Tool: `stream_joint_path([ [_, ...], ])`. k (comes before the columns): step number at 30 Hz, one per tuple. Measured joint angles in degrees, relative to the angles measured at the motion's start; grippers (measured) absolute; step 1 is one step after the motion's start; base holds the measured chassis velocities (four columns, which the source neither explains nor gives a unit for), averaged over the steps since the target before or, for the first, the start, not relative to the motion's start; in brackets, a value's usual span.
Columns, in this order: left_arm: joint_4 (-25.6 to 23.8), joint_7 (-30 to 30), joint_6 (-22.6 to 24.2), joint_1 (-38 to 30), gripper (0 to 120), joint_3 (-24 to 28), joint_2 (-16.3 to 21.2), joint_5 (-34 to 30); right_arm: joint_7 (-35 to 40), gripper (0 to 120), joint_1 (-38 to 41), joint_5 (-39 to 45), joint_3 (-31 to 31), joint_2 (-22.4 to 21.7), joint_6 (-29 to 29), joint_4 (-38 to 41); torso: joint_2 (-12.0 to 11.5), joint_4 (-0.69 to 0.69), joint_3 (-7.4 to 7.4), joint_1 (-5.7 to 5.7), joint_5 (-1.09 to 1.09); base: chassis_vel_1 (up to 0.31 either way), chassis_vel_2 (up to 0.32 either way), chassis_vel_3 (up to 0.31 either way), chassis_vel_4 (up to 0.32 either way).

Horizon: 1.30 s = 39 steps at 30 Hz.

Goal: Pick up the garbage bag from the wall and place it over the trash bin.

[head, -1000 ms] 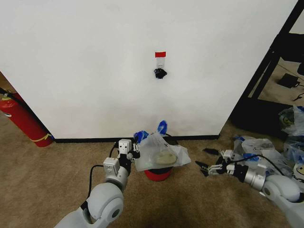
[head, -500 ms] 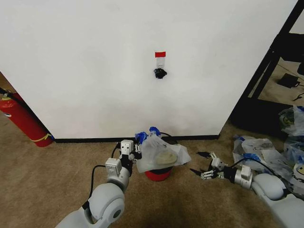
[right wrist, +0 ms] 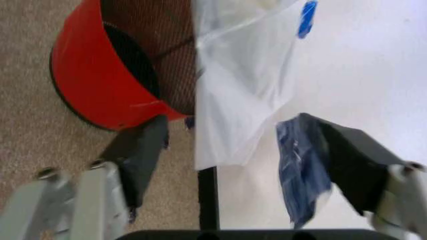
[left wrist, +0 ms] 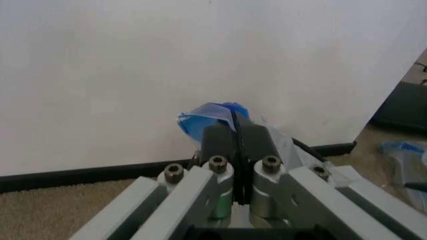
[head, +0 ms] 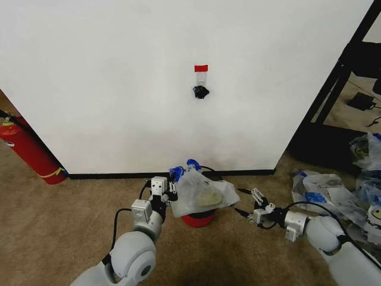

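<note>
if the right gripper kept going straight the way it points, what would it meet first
Probably the thin translucent white plastic garbage bag draped over the red trash bin; the right gripper, jaws open, points at its hanging edge.

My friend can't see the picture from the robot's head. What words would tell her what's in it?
A white garbage bag with blue handles lies over a small trash bin by a white wall. The left gripper is shut on the bag's left side, and the right gripper is open just beside the bag's other side. A red fire extinguisher leans at far left.

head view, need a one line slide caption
Left gripper pinches garbage bag over trash bin; open right gripper beside it.
</note>
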Motion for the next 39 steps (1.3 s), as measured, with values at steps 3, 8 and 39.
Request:
stream_joint_path([
  [3,-0.1,0.0,0.0,0.1,0,0.0,0.0,0.0,0.2,68,0.4,-0.5,-0.1,0.5,0.1,-1.0,0.0,0.00,0.00,0.00,0.00,0.000,0.000,0.000,0.000],
  [8,-0.1,0.0,0.0,0.1,0,0.2,-0.1,0.0,2.3,46,1.6,-1.8,-0.4,1.9,0.2,-3.4,0.0,0.00,0.00,0.00,0.00,0.000,0.000,0.000,0.000],
  [39,1.3,0.0,0.0,-4.0,0,2.7,-2.4,-0.1,7.4,0,2.1,11.0,-4.4,0.6,-10.3,1.2,0.0,0.00,0.00,0.00,0.00,0.000,0.000,0.000,0.000],
])
